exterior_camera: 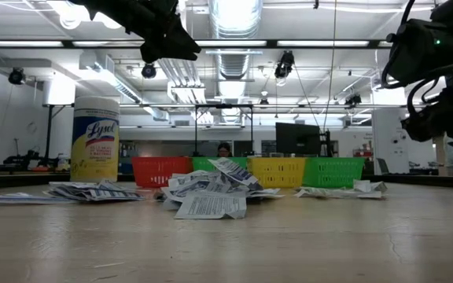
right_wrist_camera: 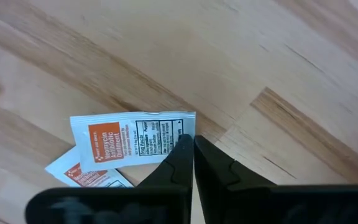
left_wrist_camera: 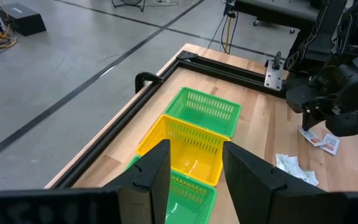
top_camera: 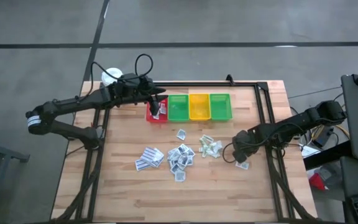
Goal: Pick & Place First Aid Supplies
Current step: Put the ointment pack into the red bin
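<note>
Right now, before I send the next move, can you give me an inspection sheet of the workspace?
Surface: wooden table, black frame rails along its edges.
Job's things: white sachets scattered mid-table; two orange-print ones at the right end effector.
Clutter: Lysol canister at the far left corner.
Bins: red bin, green bin, yellow bin, second green bin in a row.
Grippers: left end effector open above the red bin; right end effector shut at a sachet's edge.
Cables: black loop on the left arm.
Surroundings: workshop, person far behind.
</note>
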Available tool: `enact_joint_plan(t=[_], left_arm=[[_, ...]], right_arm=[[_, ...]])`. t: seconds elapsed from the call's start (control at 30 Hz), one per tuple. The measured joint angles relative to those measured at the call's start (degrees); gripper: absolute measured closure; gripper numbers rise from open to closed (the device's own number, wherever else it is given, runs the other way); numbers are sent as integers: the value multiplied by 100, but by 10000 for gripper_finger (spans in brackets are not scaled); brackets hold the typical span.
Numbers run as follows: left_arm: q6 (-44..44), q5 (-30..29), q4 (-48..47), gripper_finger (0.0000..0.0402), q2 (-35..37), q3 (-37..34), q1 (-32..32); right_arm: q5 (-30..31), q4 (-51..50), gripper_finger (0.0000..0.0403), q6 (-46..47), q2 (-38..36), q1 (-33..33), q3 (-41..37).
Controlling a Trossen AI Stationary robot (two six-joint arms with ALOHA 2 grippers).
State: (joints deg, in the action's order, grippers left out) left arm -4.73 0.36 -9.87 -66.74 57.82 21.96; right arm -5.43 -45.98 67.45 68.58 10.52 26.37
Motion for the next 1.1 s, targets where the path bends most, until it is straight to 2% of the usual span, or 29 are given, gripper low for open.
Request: enact_joint_plan(t=[0.17, 0.5, 0.67, 0.9, 1.1], left_arm=[[1, 0, 0, 262, 0, 0, 0], [15, 0, 0, 262, 0, 0, 0], [17, 0, 0, 262, 0, 0, 0], [22, 0, 0, 262, 0, 0, 4], [24, 0, -1, 262, 0, 0, 4]], right_arm=[[45, 81, 378, -178, -11, 0, 0], [340, 252, 291, 339, -24, 7, 1], [434, 311, 261, 351, -33, 2, 9], [674, 205, 255, 517, -253, -17, 28], [440, 196, 264, 954, -700, -14, 152]])
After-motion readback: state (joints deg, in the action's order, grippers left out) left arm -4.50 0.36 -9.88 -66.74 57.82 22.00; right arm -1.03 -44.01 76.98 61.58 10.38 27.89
